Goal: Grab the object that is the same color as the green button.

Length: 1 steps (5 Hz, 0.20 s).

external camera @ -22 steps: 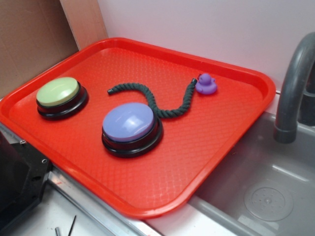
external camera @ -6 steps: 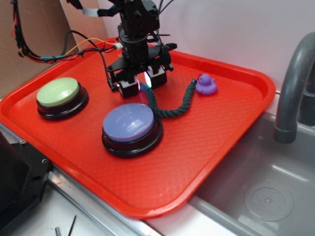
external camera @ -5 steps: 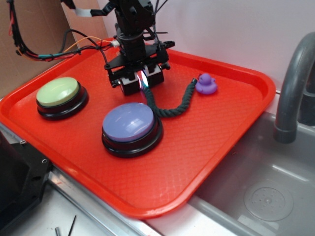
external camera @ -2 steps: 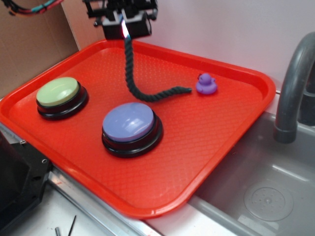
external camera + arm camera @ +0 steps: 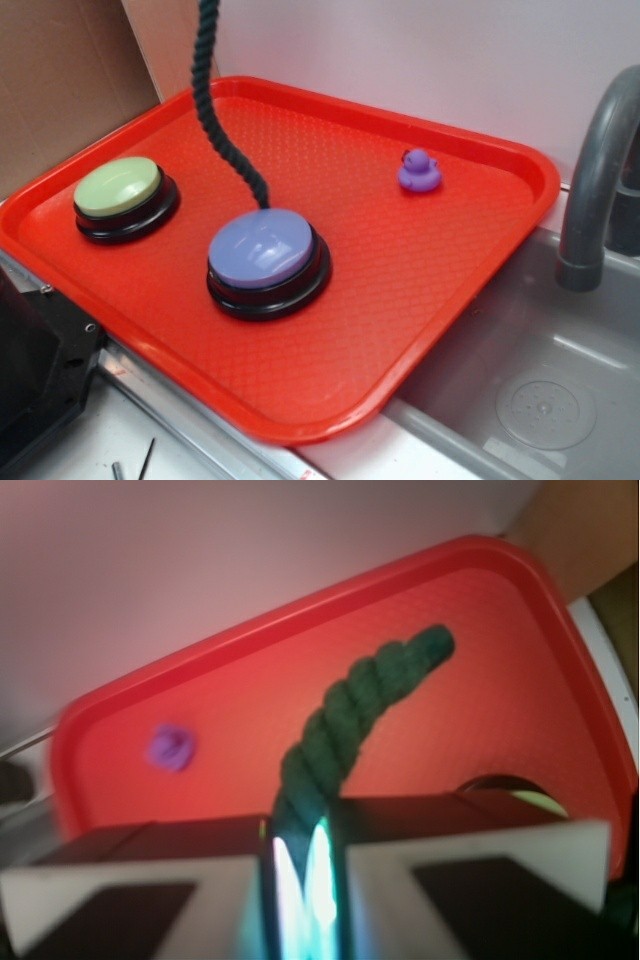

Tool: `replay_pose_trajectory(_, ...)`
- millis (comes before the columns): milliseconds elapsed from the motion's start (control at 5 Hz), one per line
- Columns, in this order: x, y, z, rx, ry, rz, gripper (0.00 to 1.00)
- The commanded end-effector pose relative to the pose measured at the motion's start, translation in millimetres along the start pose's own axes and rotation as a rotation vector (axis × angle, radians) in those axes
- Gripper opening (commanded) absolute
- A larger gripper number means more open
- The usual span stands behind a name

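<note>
1. Red plastic tray with textured floor and raised rim [image 5: 480, 290] sits beside a grey sink basin [image 5: 540, 400] with a grey faucet [image 5: 595, 180]. It bears everything else; the rim would stop a dropped item rolling into the sink.
2. Long dark green twisted rope [image 5: 215, 110] is the task's thing. It hangs nearly straight from above the top edge of the exterior view, with its lower tail curving toward the purple-domed button. Whether the tip touches the dome or hangs just behind it, I cannot tell. The wrist view shows it dangling free over the tray [image 5: 360, 710]. It hangs that way because it is limp and gripped at one end only.
3. Black-and-white parallel gripper [image 5: 300, 880] shows only in the wrist view. Jaws are pinching the rope's upper end between them. Grip looks narrow; a swing could work it loose.
4. Purple-domed button on a black round base [image 5: 265, 250] sits mid-tray, untouched. Wrong colour, so a distractor.
5. Pale yellow-green domed button on a black round base [image 5: 120, 190] sits near the tray's left edge. It is the colour reference only.
6. Small purple rubber duck [image 5: 419, 172] sits near the far rim, well apart from the rope. Grab looks essentially done.
</note>
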<state>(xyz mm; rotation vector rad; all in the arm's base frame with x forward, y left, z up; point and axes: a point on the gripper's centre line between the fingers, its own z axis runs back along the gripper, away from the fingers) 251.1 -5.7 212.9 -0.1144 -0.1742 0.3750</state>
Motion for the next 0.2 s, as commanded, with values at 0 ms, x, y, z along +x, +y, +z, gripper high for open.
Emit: replay_pose_trajectory(0,5.3,12.5,26.4,-0.011,-0.1,0.05,0.0)
